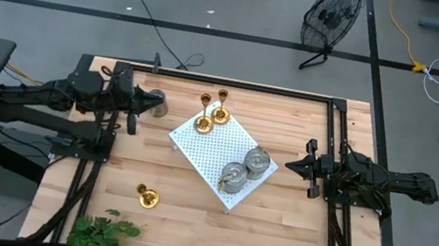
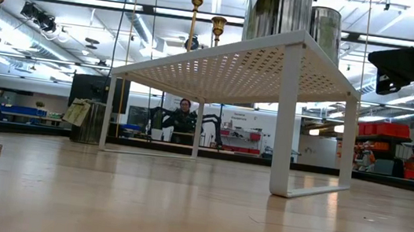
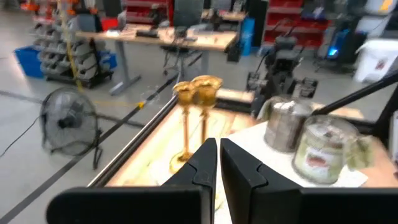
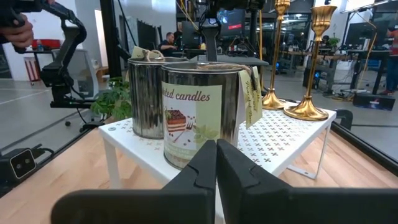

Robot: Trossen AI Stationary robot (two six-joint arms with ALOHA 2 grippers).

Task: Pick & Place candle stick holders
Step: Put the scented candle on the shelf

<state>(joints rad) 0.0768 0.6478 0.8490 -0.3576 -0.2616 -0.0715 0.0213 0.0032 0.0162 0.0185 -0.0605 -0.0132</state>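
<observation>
A white perforated board (image 1: 207,143) stands on legs at the table's middle. Two brass candle stick holders (image 1: 202,123) (image 1: 220,114) stand upright on its far-left corner, and two silver candle tins (image 1: 257,162) (image 1: 234,177) on its near-right part. A third brass holder (image 1: 146,196) stands on the table at the near left. A third silver tin (image 1: 157,104) stands on the table at the far left, just beside my left gripper (image 1: 141,107). That gripper is raised, shut and empty (image 3: 217,158). My right gripper (image 1: 291,164) waits shut and empty at the board's right (image 4: 216,158).
A green leafy plant (image 1: 101,233) sits at the table's near-left edge. Black frame rails (image 1: 337,133) run along the table's far and right sides. A fan (image 1: 332,17) stands on the floor beyond the far edge. A person (image 2: 183,118) shows in the room behind.
</observation>
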